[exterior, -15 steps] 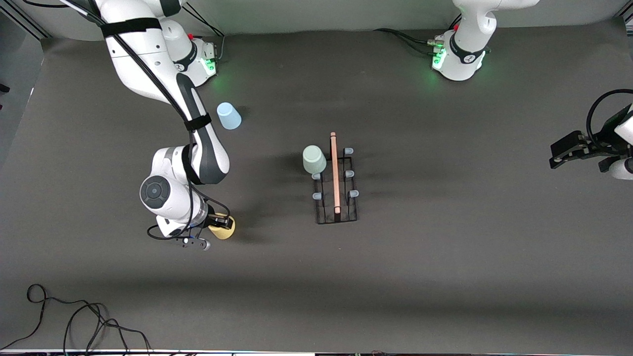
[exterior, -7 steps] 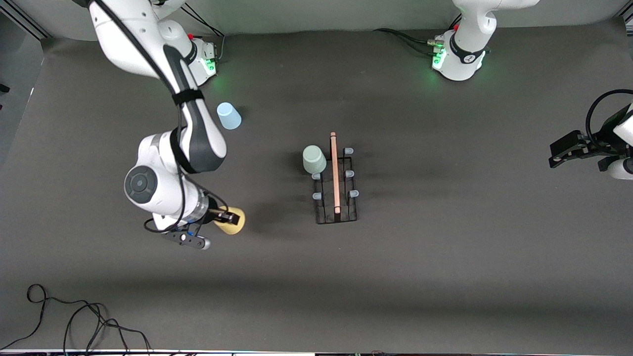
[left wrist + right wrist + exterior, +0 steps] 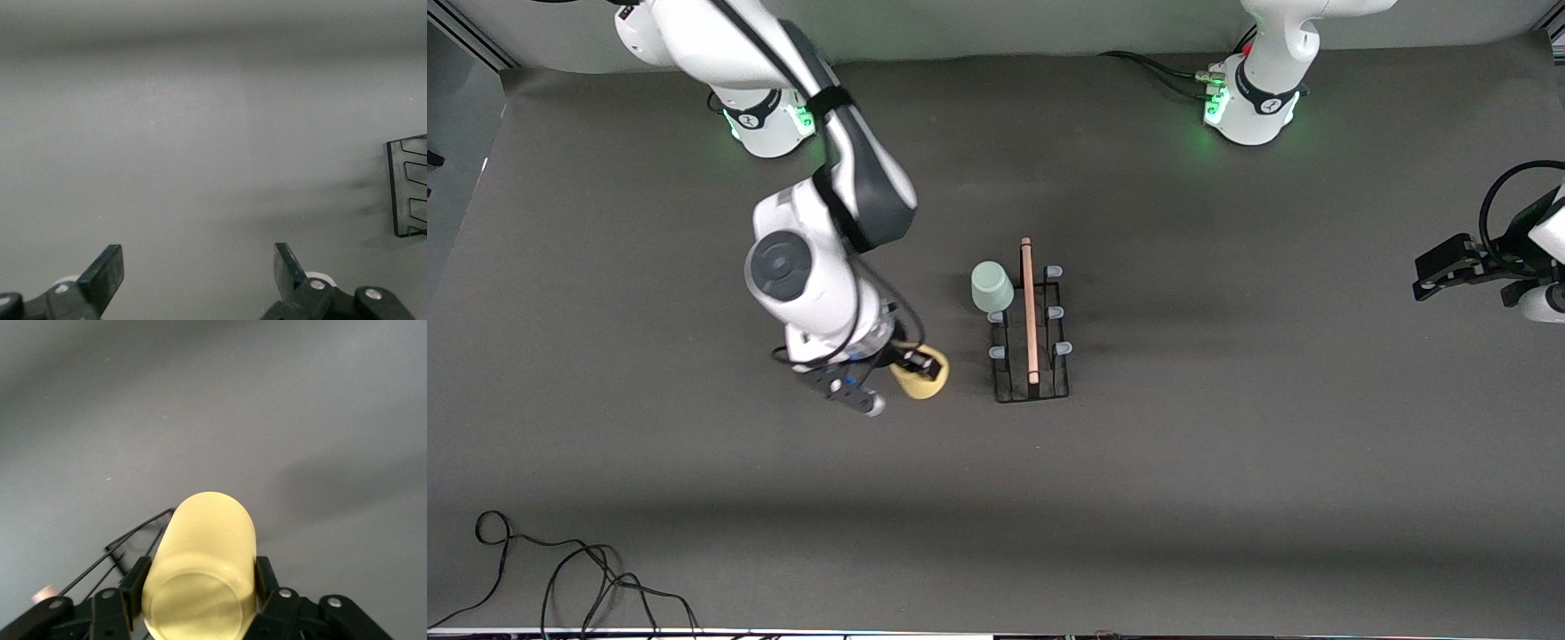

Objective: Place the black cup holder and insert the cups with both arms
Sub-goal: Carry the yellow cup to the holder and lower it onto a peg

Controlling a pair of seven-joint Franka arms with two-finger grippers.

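Your right gripper (image 3: 919,366) fingers (image 3: 135,583) pinch the yellow cup (image 3: 202,570) from both sides, holding it above the desk (image 3: 1227,498), at nine o'clock of the black cup holder (image 3: 1032,333). The green cup (image 3: 991,286) sits on its peg. Your left gripper (image 3: 1436,276) waits, fingers (image 3: 107,273) wide.

Green cup (image 3: 991,287) on black holder (image 3: 1031,354)

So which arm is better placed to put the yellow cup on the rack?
Right. The right gripper is already shut on the yellow cup, beside the rack. The left gripper waits open and empty at its end of the table.
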